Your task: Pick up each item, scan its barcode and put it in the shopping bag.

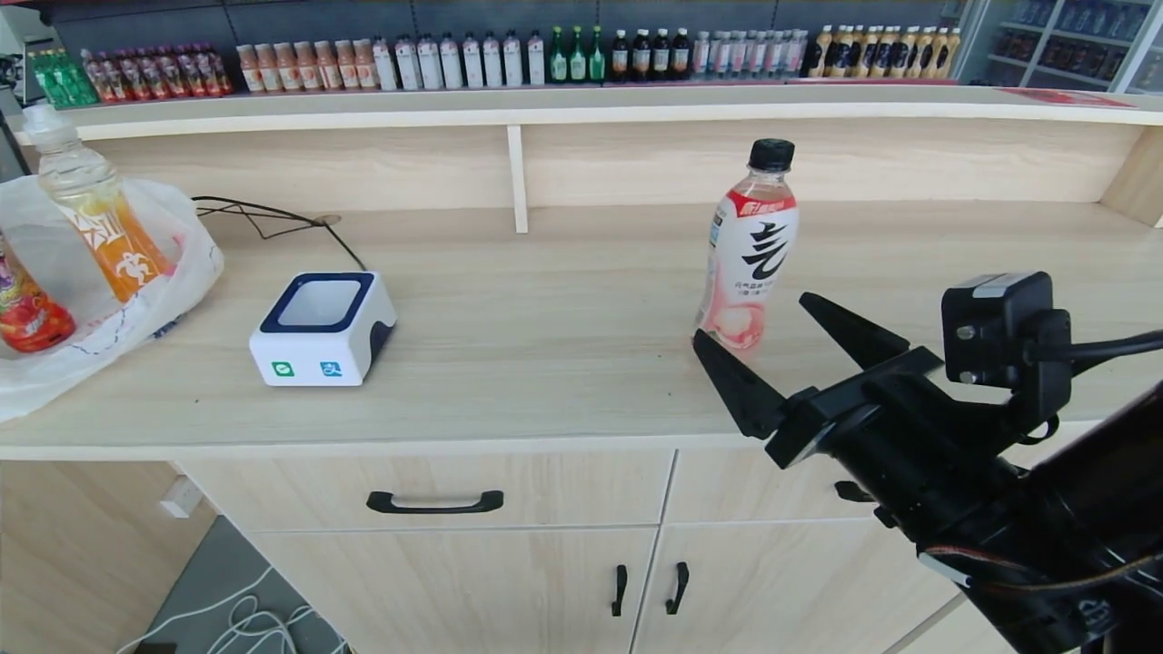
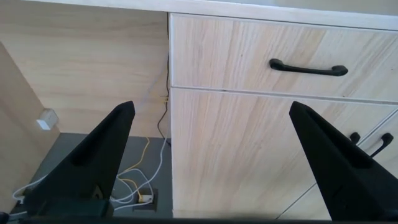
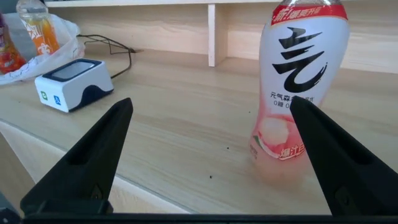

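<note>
One bottle (image 1: 750, 245) stands upright around the middle of the counter's (image 1: 545, 300) depth, right of the scanner (image 1: 323, 327), not yet in the shopping bag (image 1: 186, 250) at the left end. My right gripper (image 1: 752, 318) faces it, jaws wide to straddle it. My left gripper (image 2: 211, 106), jaws also wide, hangs below the counter.

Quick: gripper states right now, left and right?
Left gripper: open, empty.
Right gripper: open, empty, beside the bottle.

The right pincer (image 1: 749, 315) is matte black with tapered, wedge-shaped fingers.
</note>
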Available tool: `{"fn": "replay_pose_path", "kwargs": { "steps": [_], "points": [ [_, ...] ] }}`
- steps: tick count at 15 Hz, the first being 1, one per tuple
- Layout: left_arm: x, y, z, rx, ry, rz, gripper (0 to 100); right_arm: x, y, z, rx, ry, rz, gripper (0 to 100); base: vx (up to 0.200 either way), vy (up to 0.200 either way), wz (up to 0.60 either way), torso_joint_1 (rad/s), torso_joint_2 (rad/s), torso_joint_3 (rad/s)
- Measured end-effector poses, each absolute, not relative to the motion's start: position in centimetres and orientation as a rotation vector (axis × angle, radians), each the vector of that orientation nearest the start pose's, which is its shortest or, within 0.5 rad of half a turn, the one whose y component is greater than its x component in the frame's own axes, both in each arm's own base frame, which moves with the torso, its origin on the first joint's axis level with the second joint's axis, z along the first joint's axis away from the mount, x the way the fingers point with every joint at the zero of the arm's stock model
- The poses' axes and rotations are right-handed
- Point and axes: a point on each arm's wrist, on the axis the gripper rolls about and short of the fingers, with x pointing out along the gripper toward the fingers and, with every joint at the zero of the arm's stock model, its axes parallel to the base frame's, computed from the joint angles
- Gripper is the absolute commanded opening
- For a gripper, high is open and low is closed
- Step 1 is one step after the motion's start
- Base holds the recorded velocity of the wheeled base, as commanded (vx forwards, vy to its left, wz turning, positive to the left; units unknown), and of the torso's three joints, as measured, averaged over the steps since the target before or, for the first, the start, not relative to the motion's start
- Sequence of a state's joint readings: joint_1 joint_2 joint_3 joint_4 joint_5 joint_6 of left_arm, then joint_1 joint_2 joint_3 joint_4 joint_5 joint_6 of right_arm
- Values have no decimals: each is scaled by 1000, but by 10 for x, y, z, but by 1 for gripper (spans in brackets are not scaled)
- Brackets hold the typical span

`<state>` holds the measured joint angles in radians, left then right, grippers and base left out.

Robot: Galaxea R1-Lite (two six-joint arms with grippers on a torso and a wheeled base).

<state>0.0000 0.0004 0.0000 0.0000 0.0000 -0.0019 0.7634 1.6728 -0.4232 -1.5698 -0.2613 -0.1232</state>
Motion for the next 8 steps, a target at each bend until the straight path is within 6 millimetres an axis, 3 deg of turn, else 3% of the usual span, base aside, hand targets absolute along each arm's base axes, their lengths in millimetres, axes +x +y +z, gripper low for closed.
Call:
{"fn": "replay_pose_path", "kwargs": {
  "steps": [8],
  "points": [
    [-23, 0, 75, 0, 0, 0, 100, 194, 173, 191, 16, -306, 311, 100, 0, 0, 0, 0, 0, 0]
  ]
}}
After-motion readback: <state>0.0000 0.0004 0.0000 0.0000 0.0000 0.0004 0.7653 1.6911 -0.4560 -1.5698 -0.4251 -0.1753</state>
